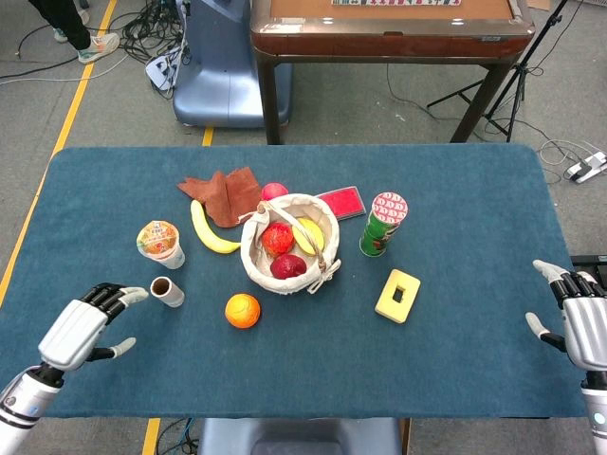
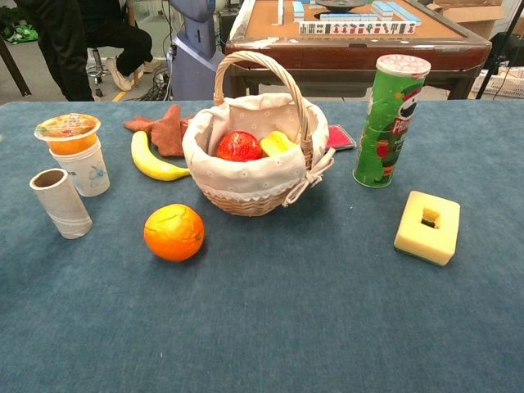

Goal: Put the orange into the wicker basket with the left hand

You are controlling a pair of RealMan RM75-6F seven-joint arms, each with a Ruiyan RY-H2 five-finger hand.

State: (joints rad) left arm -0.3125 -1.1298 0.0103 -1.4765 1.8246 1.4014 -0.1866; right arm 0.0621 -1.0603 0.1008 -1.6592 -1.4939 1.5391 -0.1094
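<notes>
The orange [image 1: 243, 311] [image 2: 173, 232] lies on the blue table, just in front and left of the wicker basket [image 1: 261, 268] [image 2: 246, 190]. The basket has a white cloth lining and holds red and yellow fruit. My left hand [image 1: 80, 328] hovers over the table's near left part, well left of the orange, fingers apart and holding nothing. My right hand [image 1: 580, 321] stays at the table's right edge, open and empty. Neither hand shows in the chest view.
A cardboard tube [image 1: 168, 292] lies between my left hand and the orange. A juice cup [image 1: 159, 243], a banana [image 1: 211, 230] and a brown cloth [image 1: 224, 194] sit behind it. A green can [image 1: 382, 225] and a yellow sponge block [image 1: 397, 296] stand right of the basket.
</notes>
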